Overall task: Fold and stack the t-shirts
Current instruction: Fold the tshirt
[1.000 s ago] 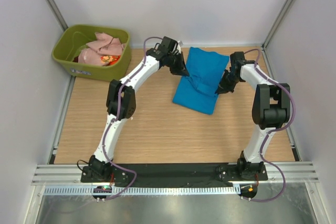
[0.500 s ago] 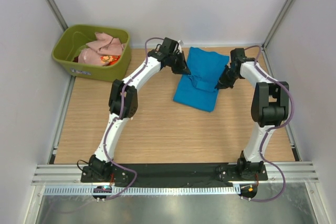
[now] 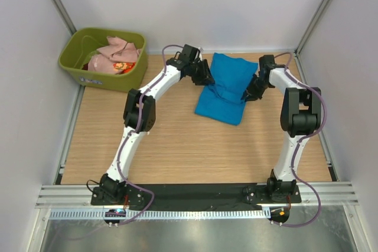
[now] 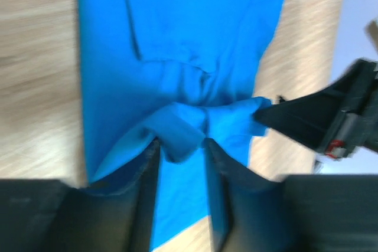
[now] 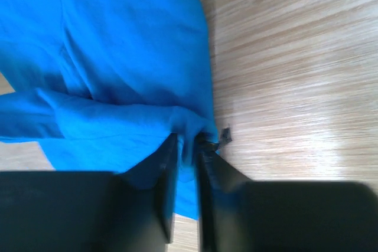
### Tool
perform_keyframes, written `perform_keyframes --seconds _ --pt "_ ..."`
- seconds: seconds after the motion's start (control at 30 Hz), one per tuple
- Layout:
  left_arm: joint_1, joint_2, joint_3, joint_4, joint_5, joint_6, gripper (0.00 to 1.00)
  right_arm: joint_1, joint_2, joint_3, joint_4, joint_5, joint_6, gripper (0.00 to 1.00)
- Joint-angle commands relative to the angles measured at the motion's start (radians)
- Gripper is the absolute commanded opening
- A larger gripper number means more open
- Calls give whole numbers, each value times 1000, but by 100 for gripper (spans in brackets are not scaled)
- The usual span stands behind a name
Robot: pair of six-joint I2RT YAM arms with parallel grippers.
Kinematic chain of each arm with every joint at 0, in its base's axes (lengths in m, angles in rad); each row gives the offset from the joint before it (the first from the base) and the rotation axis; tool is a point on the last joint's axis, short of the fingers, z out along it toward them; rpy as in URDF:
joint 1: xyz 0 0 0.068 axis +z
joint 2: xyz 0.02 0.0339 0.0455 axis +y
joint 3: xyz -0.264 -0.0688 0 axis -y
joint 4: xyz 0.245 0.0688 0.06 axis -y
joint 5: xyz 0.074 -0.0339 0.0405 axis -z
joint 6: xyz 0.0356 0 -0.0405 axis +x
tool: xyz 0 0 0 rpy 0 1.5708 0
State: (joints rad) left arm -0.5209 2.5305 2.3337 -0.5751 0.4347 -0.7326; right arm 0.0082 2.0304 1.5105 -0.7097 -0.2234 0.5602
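A bright blue t-shirt point(image 3: 227, 81) lies folded on the wooden table at the back centre, with a bunched ridge across its middle. At its left edge, my left gripper point(image 3: 208, 81) has its jaws parted, and a roll of blue cloth point(image 4: 180, 137) sits loosely between the fingertips. Along the shirt's right edge, my right gripper point(image 3: 247, 95) is nearly closed, pinching a fold of the blue t-shirt point(image 5: 118, 39) between its narrow jaws point(image 5: 186, 140). A pale pink t-shirt point(image 3: 115, 51) and a red-orange patterned one point(image 3: 121, 67) lie crumpled in the tub.
The olive-green plastic tub point(image 3: 80, 69) stands at the back left corner. Metal frame posts and white walls close in the table on both sides and at the back. The right gripper's black body point(image 4: 319, 122) shows in the left wrist view.
Both grippers moved slightly toward the back, drawing the blue shirt's middle fold with them. The left jaws have parted and the right jaws have eased a little.
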Motion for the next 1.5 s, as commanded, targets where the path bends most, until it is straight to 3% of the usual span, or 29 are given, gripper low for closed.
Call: perform_keyframes --seconds 0.0,0.07,0.1,0.17,0.3,0.53,0.6,1.03,1.37,1.47 --pt "18 -2 12 -27 -53 13 41 -24 4 97 -11 -2 -12 30" --pt "22 -25 33 -78 -114 39 47 -24 7 143 -95 30 -23 46" --pt "21 -42 35 -113 -151 79 56 -24 7 190 -132 73 -29 50" --pt "22 -116 -17 -166 -206 114 62 -14 -16 221 -215 125 -32 59" --pt "21 -243 -140 -227 -269 196 71 56 -107 159 -229 182 -40 66" --pt "-11 -412 -411 -218 -225 236 63 285 -110 97 -199 309 70 61" --pt "-27 -432 -471 -213 -189 226 61 315 -89 82 -146 343 139 52" --pt "-36 -576 -677 -184 -175 242 58 337 140 263 -105 453 107 47" --pt "-36 -593 -691 -195 -168 252 58 260 293 560 -143 533 -20 52" --pt "-36 -593 -686 -192 -151 252 58 233 398 792 -198 565 -113 56"
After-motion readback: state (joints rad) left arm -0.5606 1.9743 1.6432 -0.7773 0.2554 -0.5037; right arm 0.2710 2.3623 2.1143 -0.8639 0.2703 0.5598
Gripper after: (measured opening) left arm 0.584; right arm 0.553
